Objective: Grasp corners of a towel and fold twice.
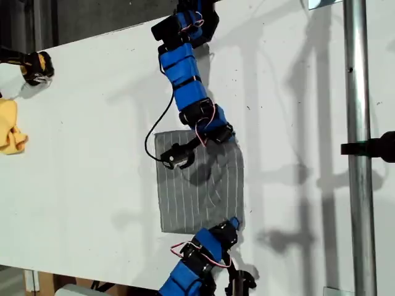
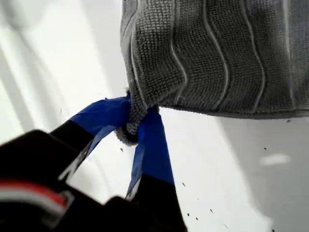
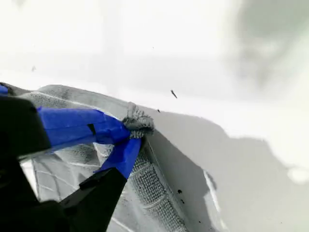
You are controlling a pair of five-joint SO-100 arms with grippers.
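Both grippers (image 2: 137, 123) (image 3: 130, 135) clamped on towel (image 1: 200, 185) corners; first fold seemingly underway. Next: probably carry both corners across together, evenly.

Our arms (image 1: 185, 74): chunky blue printed segments, black servo blocks at joints. Thin red-and-white wires loop out near wrist joints, plus long black cable (image 1: 153, 132) hanging in curve off arm nearer table's far edge. Arm at near edge (image 1: 200, 256) same build, same wire loops. My first gripper (image 2: 137, 128): black fingers, tips wrapped in blue tape, red-and-white strip on black body. My second gripper (image 3: 133, 133): same black fingers, same blue tape on tips, edges bit wrinkled.
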